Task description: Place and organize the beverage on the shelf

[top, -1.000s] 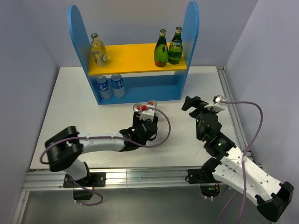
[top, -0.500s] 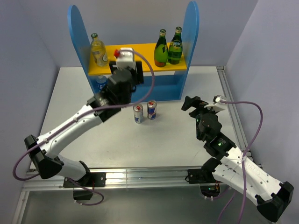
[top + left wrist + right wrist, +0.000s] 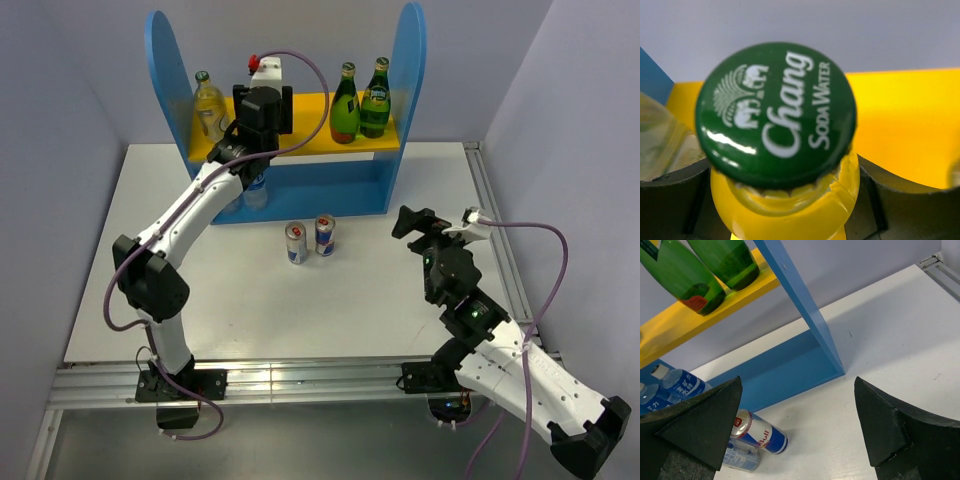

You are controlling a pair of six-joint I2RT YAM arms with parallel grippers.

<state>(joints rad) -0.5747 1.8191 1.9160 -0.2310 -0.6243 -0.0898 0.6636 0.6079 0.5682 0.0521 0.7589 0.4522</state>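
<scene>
- While stretched up at yellow upper board [image 3: 310, 118] of shelf [image 3: 410, 60]: left gripper [image 3: 262, 110] clamped on body of Chang soda water bottle [image 3: 775, 115], green cap up, clear glass between dark fingers [image 3: 670, 200].
- Cannot tell whether held bottle's base touches board; hidden under gripper in top view.
- Just left of it on same board: second clear bottle [image 3: 209, 105] with green cap, upright, close to left blue side panel.
- At right end of board: two green glass bottles [image 3: 345, 105], upright, side by side, near right panel.
- On blue base level, left side: small water bottles [image 3: 682, 382], partly hidden behind left arm [image 3: 190, 215] in top view.
- On white table [image 3: 400, 300] in front of shelf: two Red Bull cans [image 3: 296, 243], upright, just beside each other, apart from both grippers.
- Well above table, right of cans: right gripper [image 3: 415, 220], jaws spread wide, nothing between, facing shelf's right panel and base.
</scene>
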